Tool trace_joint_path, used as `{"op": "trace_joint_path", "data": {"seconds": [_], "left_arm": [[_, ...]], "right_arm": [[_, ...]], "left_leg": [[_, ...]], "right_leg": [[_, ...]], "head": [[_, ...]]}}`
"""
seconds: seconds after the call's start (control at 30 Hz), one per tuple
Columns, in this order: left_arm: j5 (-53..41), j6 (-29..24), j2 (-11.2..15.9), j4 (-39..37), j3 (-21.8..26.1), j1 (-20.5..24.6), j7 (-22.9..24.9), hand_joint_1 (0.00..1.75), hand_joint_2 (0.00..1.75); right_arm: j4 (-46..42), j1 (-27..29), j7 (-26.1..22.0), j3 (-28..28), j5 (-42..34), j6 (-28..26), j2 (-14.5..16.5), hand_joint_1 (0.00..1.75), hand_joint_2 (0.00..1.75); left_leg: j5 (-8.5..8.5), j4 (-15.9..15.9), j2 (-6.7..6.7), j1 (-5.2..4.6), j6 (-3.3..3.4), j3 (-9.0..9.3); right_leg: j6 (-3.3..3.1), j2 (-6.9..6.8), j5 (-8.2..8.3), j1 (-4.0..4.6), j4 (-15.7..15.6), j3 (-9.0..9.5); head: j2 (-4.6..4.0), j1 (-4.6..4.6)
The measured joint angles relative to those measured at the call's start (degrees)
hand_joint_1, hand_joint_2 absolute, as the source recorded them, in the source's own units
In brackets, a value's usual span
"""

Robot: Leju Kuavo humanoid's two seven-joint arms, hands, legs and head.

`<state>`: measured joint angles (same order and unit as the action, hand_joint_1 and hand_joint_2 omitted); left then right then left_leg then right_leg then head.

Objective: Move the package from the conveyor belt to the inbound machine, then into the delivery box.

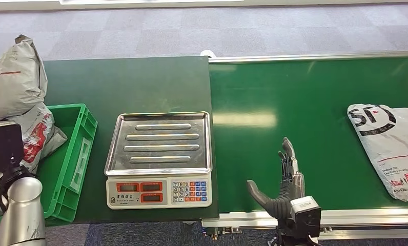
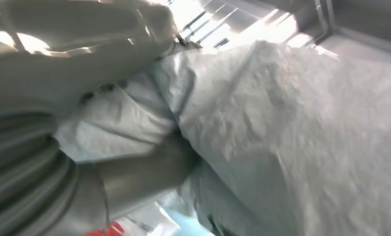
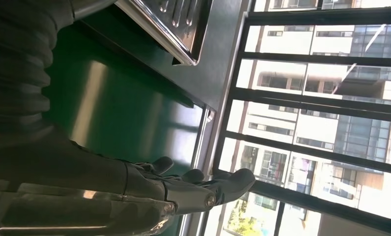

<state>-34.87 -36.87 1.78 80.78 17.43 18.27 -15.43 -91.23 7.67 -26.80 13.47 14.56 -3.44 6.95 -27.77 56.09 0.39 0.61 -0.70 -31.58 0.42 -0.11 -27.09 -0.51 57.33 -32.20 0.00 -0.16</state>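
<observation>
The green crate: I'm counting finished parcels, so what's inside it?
Grey mailer bags are piled in the green crate, one with red print. Anything beneath them and part of the crate's bottom are covered.

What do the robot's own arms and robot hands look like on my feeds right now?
The left arm is a smooth silver tube with black cables and a black box-shaped module above it. The right robot hand has dark grey fingers, a thick dark thumb and a black-and-silver wrist block. The left robot hand shows a grey ribbed cover and a grey thumb.
</observation>
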Motion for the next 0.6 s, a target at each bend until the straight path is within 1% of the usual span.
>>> {"op": "trace_joint_path", "data": {"seconds": [0.1, 0.17, 0.23, 0.3, 0.37, 0.5, 0.6], "left_arm": [[0.5, -0.3, 0.8, -1.8, 2.8, 0.0, 0.8, 1.61, 1.75], [1.0, -1.0, 1.2, -2.5, 4.7, 0.0, 1.0, 1.55, 1.75], [1.1, -1.9, 1.6, -3.0, 6.6, 0.0, 1.1, 1.04, 1.75], [0.9, -2.5, 2.0, -3.4, 8.2, 0.0, 1.2, 0.28, 1.75], [0.6, -2.8, 2.3, -3.8, 9.5, 0.0, 1.3, 0.0, 1.75], [1.3, -2.2, 3.1, -4.8, 11.2, 0.5, 1.3, 0.0, 1.75], [6.2, 1.0, 3.4, -5.5, 11.8, 1.1, 0.3, 0.0, 1.75]], "right_arm": [[0.1, 0.0, 0.2, 0.0, 0.0, 0.0, 0.0, 0.0, 1.75], [0.2, 0.0, 0.3, 0.0, 0.0, 0.1, 0.0, 0.0, 1.75], [0.4, 0.0, 0.4, 0.0, 0.0, 0.1, 0.0, 0.0, 1.75], [0.6, 0.0, 0.4, 0.1, 0.0, 0.1, 0.0, 0.0, 1.75], [0.7, 0.0, 0.4, 0.1, 0.0, 0.1, 0.0, 0.0, 1.75], [0.9, 0.0, 0.6, 0.1, 0.0, 0.2, 0.0, 0.0, 1.75], [1.0, -0.3, 1.2, 0.1, 0.0, 0.5, 0.0, 0.0, 1.75]], "left_leg": [[0.0, 0.0, 0.0, 0.0, 0.0, -0.01], [0.0, 0.0, 0.0, 0.0, 0.0, -0.01], [0.0, 0.0, 0.0, 0.0, 0.0, -0.01], [0.0, 0.0, 0.0, 0.0, 0.0, -0.01], [0.0, 0.0, -0.01, 0.0, 0.0, -0.01], [0.0, 0.0, -0.01, 0.0, 0.0, -0.01], [0.0, 0.0, -0.02, 0.0, 0.0, -0.01]], "right_leg": [[0.0, 0.0, 0.0, 0.0, 0.0, -0.01], [0.0, 0.0, 0.0, 0.0, 0.0, -0.01], [0.0, 0.0, 0.0, 0.0, 0.0, -0.01], [0.0, -0.01, 0.0, 0.0, 0.0, -0.01], [0.0, -0.02, 0.0, 0.0, 0.0, -0.01], [0.0, -0.02, 0.0, 0.0, 0.0, 0.0], [0.0, -0.02, 0.0, 0.0, 0.0, 0.0]], "head": [[0.0, 0.0], [0.0, 0.01], [0.0, 0.0], [0.0, 0.0], [0.0, 0.0], [0.0, 0.02], [0.0, 0.01]]}}
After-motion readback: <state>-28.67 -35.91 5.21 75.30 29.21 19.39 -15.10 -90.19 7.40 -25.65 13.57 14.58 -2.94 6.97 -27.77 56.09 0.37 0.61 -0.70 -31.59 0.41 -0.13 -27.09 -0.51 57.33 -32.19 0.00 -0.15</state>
